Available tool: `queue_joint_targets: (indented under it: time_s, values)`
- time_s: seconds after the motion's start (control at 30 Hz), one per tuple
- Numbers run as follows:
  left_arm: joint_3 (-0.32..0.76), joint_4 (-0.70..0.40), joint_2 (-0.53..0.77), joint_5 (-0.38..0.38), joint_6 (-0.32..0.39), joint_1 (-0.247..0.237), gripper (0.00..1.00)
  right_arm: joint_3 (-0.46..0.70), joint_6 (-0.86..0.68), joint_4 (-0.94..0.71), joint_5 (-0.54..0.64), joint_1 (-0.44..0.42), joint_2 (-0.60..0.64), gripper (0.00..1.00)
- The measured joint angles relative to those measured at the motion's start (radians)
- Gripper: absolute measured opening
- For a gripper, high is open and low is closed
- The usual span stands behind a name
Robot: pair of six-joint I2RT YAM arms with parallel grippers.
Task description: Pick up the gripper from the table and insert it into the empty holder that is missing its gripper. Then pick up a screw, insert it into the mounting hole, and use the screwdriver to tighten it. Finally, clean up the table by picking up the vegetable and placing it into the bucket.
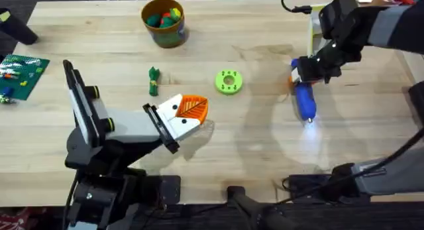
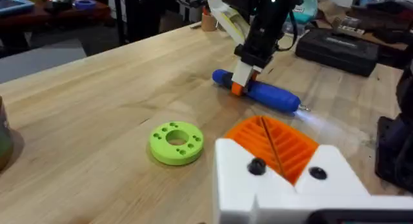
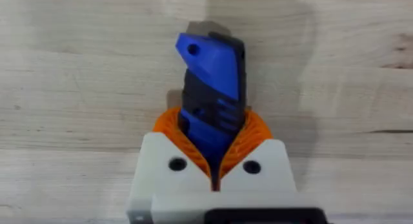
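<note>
— pale wooden table (image 1: pixel 218 144) under both arms. where is the right arm?

— it reaches in from the far right and bends down, its right gripper (image 1: pixel 306 74) clamped across the back end of the blue screwdriver (image 1: pixel 305 101), which lies on the wood with a small light glowing at its bit end. the orange pads (image 3: pixel 255 137) press on both sides of the blue body.

— and the left arm?

— it stretches low from its base toward the middle, the left gripper (image 1: pixel 192 111) hanging over bare wood, fingers together on nothing.

— the rest?

— the green ring (image 1: pixel 228 82) sits between the grippers. the dark-green vegetable (image 1: pixel 154 80) lies left of it, and the bucket (image 1: pixel 163 21) stands beyond at the far edge, with toys inside.
</note>
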Motion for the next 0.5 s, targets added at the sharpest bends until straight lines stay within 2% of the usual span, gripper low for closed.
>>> queue_joint_targets:
  time_s: [0.33, 0.5]
  values:
    - [0.0, 0.0, 0.0, 0.0, 0.0, 0.0, 0.013, 0.0, 0.0, -0.002, -0.002, 0.0, -0.004, 0.029]
    - [0.0, 0.0, 0.0, 0.0, 0.0, 0.0, 0.013, 0.0, 0.0, -0.022, -0.013, 0.0, -0.043, 0.029]
